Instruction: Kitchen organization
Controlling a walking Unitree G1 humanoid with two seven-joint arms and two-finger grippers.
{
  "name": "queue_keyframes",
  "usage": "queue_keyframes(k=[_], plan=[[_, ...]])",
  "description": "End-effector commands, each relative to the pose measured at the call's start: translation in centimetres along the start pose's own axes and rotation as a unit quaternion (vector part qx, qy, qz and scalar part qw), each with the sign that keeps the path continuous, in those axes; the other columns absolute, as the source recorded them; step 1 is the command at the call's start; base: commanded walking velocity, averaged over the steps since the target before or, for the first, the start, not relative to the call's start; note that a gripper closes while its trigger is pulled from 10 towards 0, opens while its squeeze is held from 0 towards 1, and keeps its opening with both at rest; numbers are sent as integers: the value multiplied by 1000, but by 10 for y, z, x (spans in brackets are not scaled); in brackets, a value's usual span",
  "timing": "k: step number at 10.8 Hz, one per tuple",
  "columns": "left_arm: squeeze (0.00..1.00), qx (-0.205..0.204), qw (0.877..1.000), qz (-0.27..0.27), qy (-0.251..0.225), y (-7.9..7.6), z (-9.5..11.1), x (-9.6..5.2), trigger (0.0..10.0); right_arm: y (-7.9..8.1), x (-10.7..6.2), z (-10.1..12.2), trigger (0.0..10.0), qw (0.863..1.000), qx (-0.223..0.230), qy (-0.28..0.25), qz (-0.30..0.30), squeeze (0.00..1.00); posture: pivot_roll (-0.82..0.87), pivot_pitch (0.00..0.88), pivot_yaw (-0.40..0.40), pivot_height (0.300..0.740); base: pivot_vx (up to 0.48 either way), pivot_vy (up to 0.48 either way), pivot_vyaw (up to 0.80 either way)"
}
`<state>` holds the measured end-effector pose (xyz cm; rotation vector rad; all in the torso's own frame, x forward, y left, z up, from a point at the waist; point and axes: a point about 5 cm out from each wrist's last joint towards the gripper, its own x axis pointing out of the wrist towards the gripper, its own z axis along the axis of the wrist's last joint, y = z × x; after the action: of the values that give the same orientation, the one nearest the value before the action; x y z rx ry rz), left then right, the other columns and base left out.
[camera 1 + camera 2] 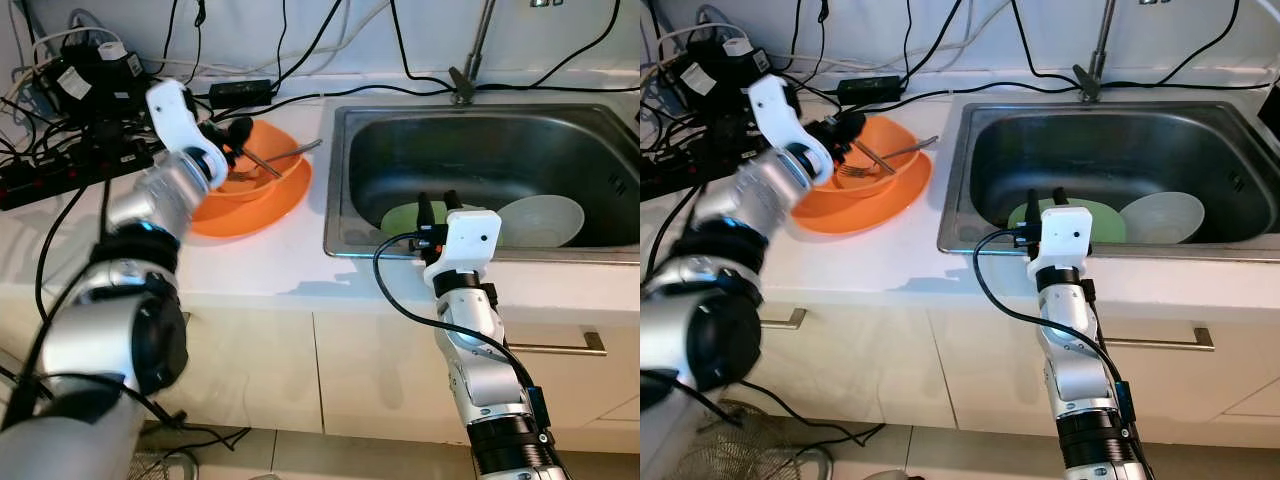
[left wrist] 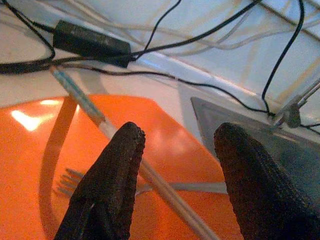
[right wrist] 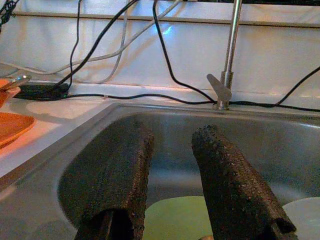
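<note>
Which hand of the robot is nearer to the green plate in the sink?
Right. The right hand hovers at the sink's front edge, just above the green plate. The left hand is over the orange bowl on the counter.

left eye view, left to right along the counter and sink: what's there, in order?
Black power strip → left gripper → orange bowl holding a fork → sink → green plate, right gripper over it → white bowl.

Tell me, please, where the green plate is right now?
The green plate lies in the bottom of the sink, beside a white bowl on its right and just beyond the right gripper.
</note>
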<state>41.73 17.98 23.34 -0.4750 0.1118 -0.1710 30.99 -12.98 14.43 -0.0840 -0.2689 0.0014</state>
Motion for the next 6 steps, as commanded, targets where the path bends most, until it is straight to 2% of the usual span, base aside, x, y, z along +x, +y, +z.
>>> queue_keyframes(k=[1, 3, 5, 6], plan=[[1000, -1, 1000, -10, -1, -3, 10, 1, 10000, 0, 2, 3, 10000, 1000, 1, -7, -4, 0, 10, 0, 114, 740, 0, 0, 0], [1000, 3, 1000, -8, 12, -3, 12, 1, 10000, 1, 2, 2, 10000, 1000, 1, -4, -4, 0, 18, 0, 113, 740, 0, 0, 0], [1000, -28, 999, 9, 45, 2, 3, 0, 10000, 2, 4, 3, 10000, 1000, 3, -4, -3, 0, 23, 0, 114, 740, 0, 0, 0], [0, -35, 998, 14, 51, 3, 2, 0, 10000, 2, 4, 3, 10000, 1000, 3, -4, -4, 0, 23, 0, 116, 740, 0, 0, 0]])
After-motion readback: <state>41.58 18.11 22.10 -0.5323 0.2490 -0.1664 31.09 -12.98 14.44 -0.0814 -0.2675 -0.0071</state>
